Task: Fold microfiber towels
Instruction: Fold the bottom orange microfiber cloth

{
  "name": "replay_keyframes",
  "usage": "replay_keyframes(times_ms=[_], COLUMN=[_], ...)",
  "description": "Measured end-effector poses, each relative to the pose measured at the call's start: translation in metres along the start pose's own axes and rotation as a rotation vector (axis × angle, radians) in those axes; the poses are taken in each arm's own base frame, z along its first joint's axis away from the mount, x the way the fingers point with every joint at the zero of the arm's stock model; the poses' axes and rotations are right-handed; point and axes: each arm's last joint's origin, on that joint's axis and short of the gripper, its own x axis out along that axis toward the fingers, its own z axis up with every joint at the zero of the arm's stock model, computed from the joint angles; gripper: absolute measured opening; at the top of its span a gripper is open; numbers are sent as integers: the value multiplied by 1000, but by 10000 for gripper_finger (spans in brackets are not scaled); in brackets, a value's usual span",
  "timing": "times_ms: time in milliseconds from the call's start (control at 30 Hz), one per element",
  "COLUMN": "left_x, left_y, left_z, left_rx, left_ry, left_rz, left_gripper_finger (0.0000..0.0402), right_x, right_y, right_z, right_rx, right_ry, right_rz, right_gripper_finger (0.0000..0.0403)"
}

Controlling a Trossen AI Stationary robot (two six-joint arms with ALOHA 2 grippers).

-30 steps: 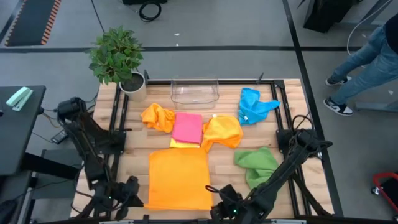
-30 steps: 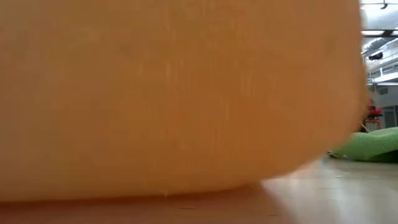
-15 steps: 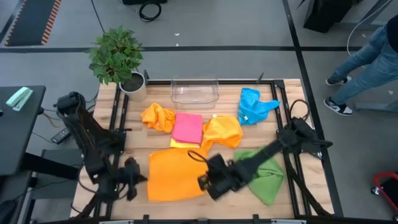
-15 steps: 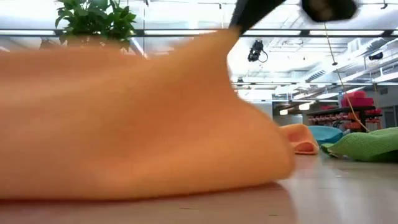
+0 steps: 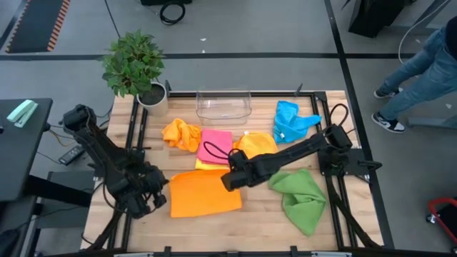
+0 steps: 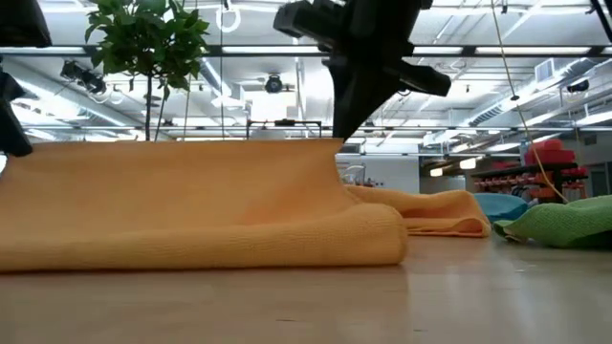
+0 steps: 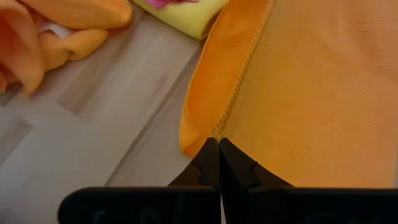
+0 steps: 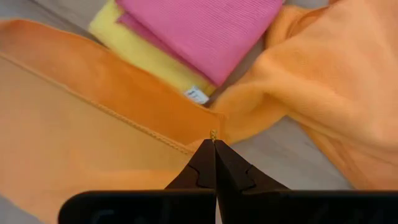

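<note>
A big orange towel (image 5: 206, 194) lies doubled on the wooden table (image 5: 250, 225), its fold (image 6: 287, 244) toward the near edge. My left gripper (image 5: 163, 188) is shut on its upper layer at the left. My right gripper (image 5: 228, 181) is shut on the same layer at the right. Just beyond lie a pink towel (image 5: 215, 145) on a yellow one (image 5: 203, 165), with crumpled orange cloths (image 5: 181, 133) (image 5: 258, 148) on either side. A blue towel (image 5: 291, 120) and a green one (image 5: 300, 194) lie to the right. My left gripper pinches the upper layer's stitched edge at its left corner (image 7: 219, 126) between its two fingers, slanting down from the table's left. The layer rises off the lower one. My right gripper pinches the upper layer's right corner (image 8: 213, 133) at the fingertips, slanting down from the right. That corner (image 6: 335, 145) is held above the table, the edge between both grippers straight, the lower layer flat on the wood.
A clear plastic bin (image 5: 223, 105) stands at the far edge, a potted plant (image 5: 136, 68) at the far left corner. Bare wood lies along the near edge. A person's legs (image 5: 421, 64) show on the floor beyond the table's right side.
Both grippers, shut on the orange towel's near corners, have gone toward the far edge, the right one a little farther. The near half has come up and over the far half, which stayed flat, so the towel now covers about half its former depth.
</note>
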Motion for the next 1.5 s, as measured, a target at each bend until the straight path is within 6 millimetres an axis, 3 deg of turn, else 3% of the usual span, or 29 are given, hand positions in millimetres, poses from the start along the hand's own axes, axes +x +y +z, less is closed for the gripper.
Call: replay_keyframes(times_ms=[233,367,600,733,800,900,1033,1167,1300,1400,1500], left_x=[6,10,18,9,3,-3,4,24,36,34,23], left_y=[2,6,12,-5,-19,-26,-4,8,9,11,-1], left_z=[7,11,19,22,20,11,5,6,17,21,23], left_rx=[1,-11,-46,16,120,198,21,-101,-4,64,82], left_ry=[5,14,126,96,68,72,66,89,160,190,131], left_rz=[35,75,127,-6,-143,-206,-25,13,-56,-86,-235], left_gripper_finger=[23,89,224,265,269,262,250,248,247,247,247], right_x=[4,7,9,3,-8,-32,-54,-59,-56,-37,-16], right_y=[-3,-5,-8,-5,3,23,35,36,43,48,55], right_z=[9,15,23,20,9,-32,-83,-110,-119,-125,-135], right_rx=[-13,-15,-15,-48,-72,-106,-4,58,21,43,86], right_ry=[-14,-15,-4,24,35,18,-51,-150,-190,-209,-201], right_rz=[-13,-20,-22,15,96,245,337,345,378,362,370], right_gripper_finger=[3,29,123,177,196,211,213,210,209,209,209])
